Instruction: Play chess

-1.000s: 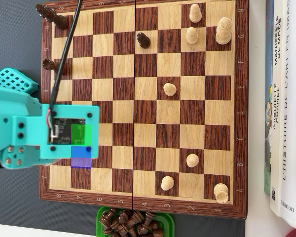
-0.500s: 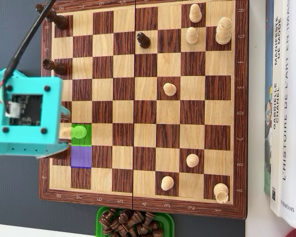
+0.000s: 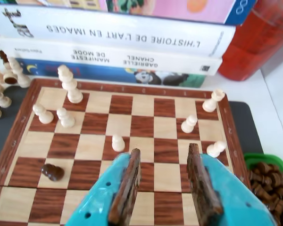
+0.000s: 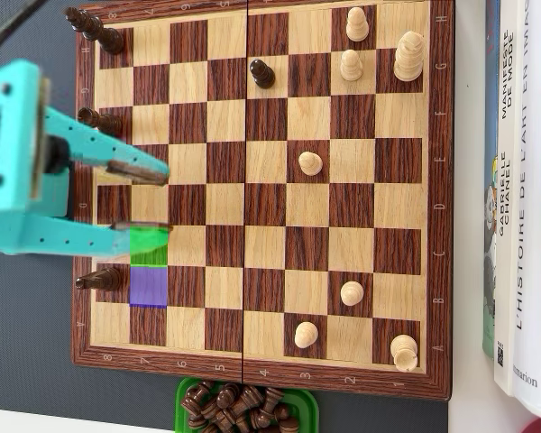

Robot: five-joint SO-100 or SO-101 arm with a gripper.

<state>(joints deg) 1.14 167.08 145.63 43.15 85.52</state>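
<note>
Your claw [image 4: 167,198] reaches in from the left edge of the overhead view, its teal body over the board's left rim and its two brown-padded fingers [image 4: 135,169] pointing right across the first columns; the jaws stand apart with nothing between them. In the wrist view the same claw [image 3: 162,188] rises from the bottom edge, spread wide over bare squares (the nearest light pawn [image 3: 118,142] stands just beyond its fingertips). The chessboard [image 4: 261,361] fills most of the overhead view, and its middle is largely free: one light pawn [image 4: 311,163] stands alone right of centre, and one dark pawn [image 4: 262,73] sits near the top centre. Light pieces cluster at the upper right, among them a tall one [image 4: 408,56], and three more stand along the lower right, including a rook [image 4: 403,352] in the corner. Dark pieces hug the left rim, at the upper left corner [image 4: 95,30] and low on the left [image 4: 99,280]. Just under the lower finger you see a green square [image 4: 149,245] with a purple square [image 4: 148,286] below it. A green tray [image 4: 182,397] of dark pieces touches the board's bottom edge, and stacked books [image 4: 523,198] close off the right side of the tabletop [image 4: 469,415].
</note>
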